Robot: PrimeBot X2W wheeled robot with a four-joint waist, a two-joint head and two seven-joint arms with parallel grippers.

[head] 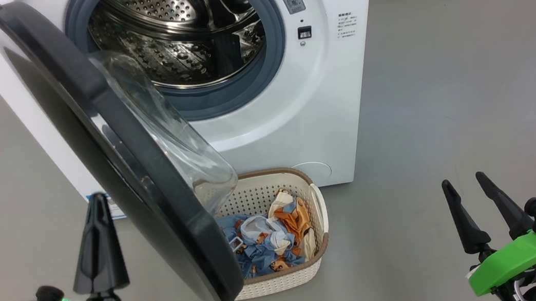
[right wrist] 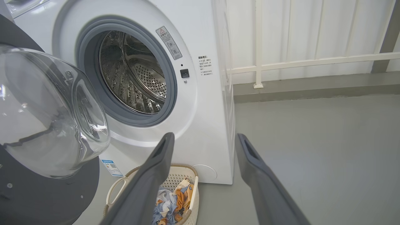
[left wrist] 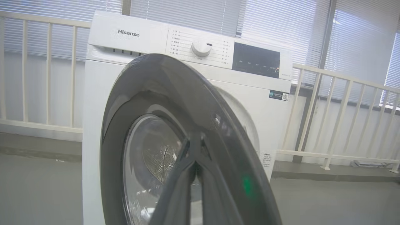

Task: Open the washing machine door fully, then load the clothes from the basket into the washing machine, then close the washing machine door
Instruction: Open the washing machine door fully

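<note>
Head view has the washing machine door (head: 135,168) standing out toward the camera, running from the upper left down to the lower middle of the frame, so I'd call it part open, not fully. Its free edge hangs over the left end of the basket (head: 302,177), which sits on the floor right in front of the washing machine (head: 294,116), lower centre of the frame. The clothes (head: 264,239) are piled inside it.

Left gripper (head: 97,199) is at the lower left, fingers pressed together on nothing. Its tip is just beside the door's outer face, and I can't tell if it's touching. Right gripper (head: 463,180) sits lower right, fingers spread, holding nothing, well apart from everything.

Handling-wise, that door is rigid, probably has some weight, and only moves on its hinge arc. So I'd work the free edge of the rim, the part farthest from the hinge. The glossy plastic looks slippery, so pushing or hooking beats pinching. I'd leave the glass bowl (head: 167,132) alone.

The clothes are the opposite: soft, light and floppy. I'd pinch a raised fold on top of the pile and expect it to drape and trail. The basket looks light enough to get dragged along if the fabric snags.
</note>
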